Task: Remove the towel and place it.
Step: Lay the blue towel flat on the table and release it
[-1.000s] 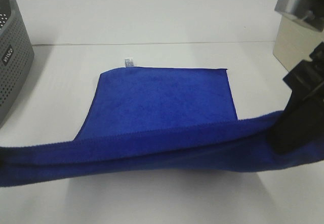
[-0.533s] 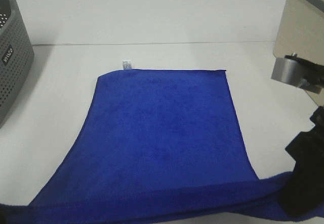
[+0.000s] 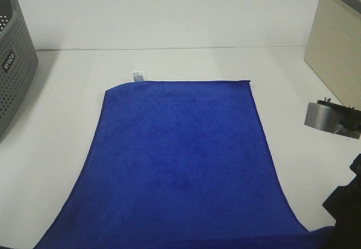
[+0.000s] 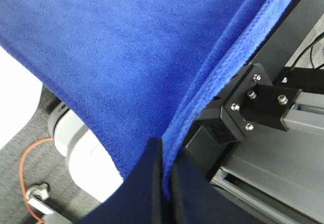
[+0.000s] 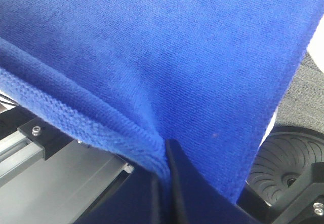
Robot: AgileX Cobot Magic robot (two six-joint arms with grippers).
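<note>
STEP: placing, looks nearly done | towel (image 3: 180,159) spread flat on counter (image 3: 169,29), near hem off front edge | L fingers (image 4: 144,188) & R fingers (image 5: 185,188) both clamped on hem | NEXT: you prob. lower hem, release both, back off w/o dragging.

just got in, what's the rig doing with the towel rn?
Both arms hold the blue towel by its near edge: the left end effector and the right end effector are each shut on the hem. Most of the towel lies flat on the white table, with its label at the far left corner. The held edge is at or past the table's front. A grey basket stands far left and a beige box far right, both apart from the towel.
</note>
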